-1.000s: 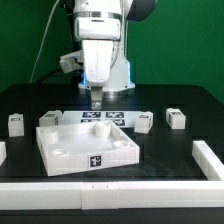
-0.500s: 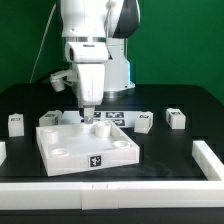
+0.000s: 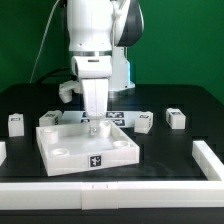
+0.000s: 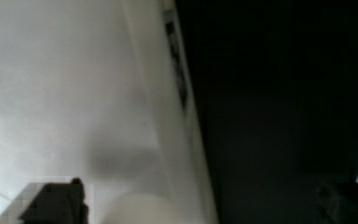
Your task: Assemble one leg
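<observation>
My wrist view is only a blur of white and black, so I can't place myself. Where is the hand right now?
Observer: The hand is low over the rear edge of the large white panel.
Operator: Is any leg close by?
Observer: The near-left leg stands on the table off the panel's rear corner, toward the exterior view's left, apart from the hand.
Operator: And the others?
Observer: The inner right leg and the outer right leg stand toward the exterior view's right, and the far-left leg stands at its left edge.
</observation>
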You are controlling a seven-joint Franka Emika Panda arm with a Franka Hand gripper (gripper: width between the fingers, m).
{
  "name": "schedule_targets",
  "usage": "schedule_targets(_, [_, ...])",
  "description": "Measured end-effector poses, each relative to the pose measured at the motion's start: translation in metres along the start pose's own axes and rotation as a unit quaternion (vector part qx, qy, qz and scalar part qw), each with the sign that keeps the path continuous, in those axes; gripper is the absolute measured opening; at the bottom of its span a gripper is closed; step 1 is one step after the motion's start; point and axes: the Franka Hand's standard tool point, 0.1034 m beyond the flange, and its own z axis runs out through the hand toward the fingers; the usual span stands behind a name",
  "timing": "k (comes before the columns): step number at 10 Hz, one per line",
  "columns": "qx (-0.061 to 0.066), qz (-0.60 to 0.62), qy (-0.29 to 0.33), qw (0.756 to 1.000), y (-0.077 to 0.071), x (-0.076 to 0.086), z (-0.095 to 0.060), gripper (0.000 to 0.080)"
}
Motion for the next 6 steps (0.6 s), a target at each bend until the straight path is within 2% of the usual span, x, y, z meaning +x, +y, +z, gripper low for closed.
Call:
schedule_targets(3, [-0.006, 0.007, -0.004, 1.000, 0.006, -0.009, -0.002, 0.0649])
schedule_targets(5, [-0.003, 0.014, -0.003, 1.000, 0.004, -0.014, 0.002, 0.0404])
schedule_targets(6, [-0.003, 0.015, -0.004, 1.000, 0.005, -0.015, 0.003, 0.0404])
